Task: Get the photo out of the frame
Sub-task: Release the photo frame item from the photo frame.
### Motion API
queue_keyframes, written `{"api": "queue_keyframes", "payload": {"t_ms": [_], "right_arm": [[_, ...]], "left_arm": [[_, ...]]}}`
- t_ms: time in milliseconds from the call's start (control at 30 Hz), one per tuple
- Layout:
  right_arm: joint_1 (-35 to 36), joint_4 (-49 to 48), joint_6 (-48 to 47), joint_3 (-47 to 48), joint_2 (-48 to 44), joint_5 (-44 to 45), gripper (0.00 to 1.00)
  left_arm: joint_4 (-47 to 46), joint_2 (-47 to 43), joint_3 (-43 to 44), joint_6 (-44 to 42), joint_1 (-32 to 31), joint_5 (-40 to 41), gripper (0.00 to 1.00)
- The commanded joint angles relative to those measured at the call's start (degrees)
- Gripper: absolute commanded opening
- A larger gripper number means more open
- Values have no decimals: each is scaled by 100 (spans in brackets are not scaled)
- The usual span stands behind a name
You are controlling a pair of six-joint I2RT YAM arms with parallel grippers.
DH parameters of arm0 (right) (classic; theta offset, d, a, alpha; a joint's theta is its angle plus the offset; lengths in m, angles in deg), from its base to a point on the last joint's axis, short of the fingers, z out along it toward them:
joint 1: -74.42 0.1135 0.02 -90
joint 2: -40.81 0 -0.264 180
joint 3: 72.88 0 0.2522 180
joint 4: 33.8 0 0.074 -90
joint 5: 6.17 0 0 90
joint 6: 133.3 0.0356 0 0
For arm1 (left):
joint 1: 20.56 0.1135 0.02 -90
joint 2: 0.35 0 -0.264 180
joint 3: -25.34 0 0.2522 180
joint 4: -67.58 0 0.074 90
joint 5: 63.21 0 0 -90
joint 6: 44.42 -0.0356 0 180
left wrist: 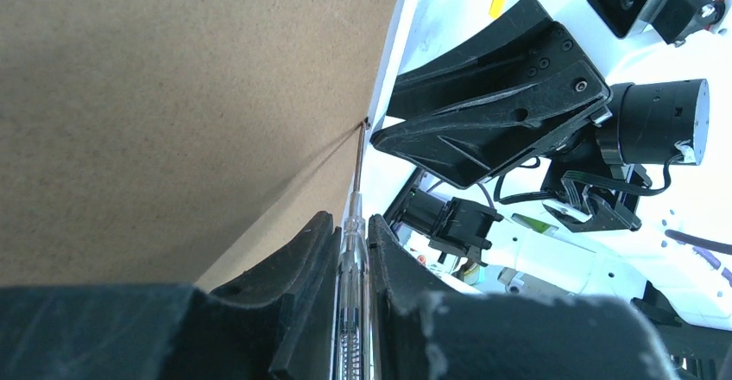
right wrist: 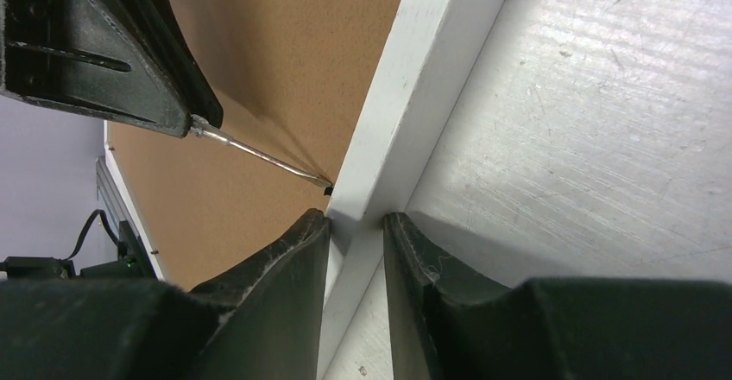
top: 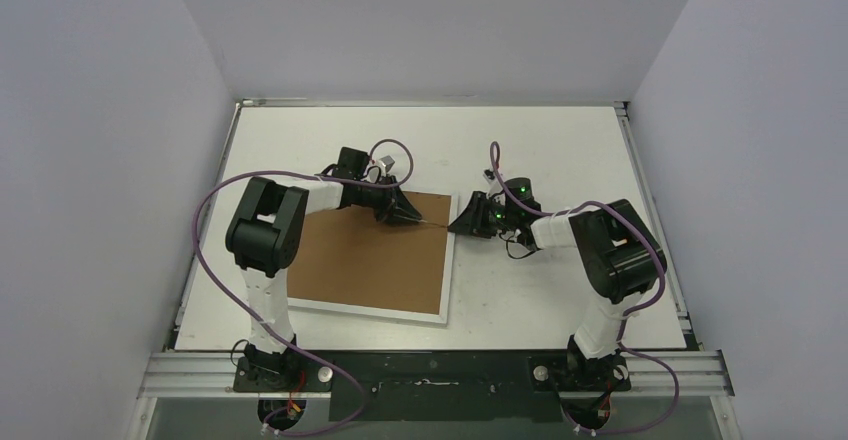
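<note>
Lying face down on the white table [top: 540,150], the frame [top: 449,260] shows only its brown backing board [top: 370,255] and narrow white border. The photo is not visible; it is most likely under that board. The left gripper [left wrist: 350,220] is clamped on a slim, clear-handled screwdriver [left wrist: 354,250]. Its metal tip meets a small dark tab [right wrist: 329,189] where the board joins the frame's right border. The right gripper [right wrist: 356,220] straddles that same border just beside the tip, one finger over the board and one on the table side, pinching the rail to steady it. The step in hand appears to be prying the backing loose. Next, the tip likely needs to lever the tab aside or lift the board's edge while the frame is held down. Only after that can the photo be reached.
</note>
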Motion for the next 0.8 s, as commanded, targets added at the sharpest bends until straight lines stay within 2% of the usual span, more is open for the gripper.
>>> {"api": "queue_keyframes", "payload": {"t_ms": [0, 500, 767], "right_arm": [[37, -306, -11, 122, 22, -84, 23], [43, -331, 1, 118, 49, -151, 21], [72, -340, 18, 140, 78, -169, 12]], "left_arm": [[-1, 105, 227, -157, 35, 44, 0], [-73, 199, 314, -60, -119, 12, 0], [-226, 4, 306, 182, -481, 168, 0]]}}
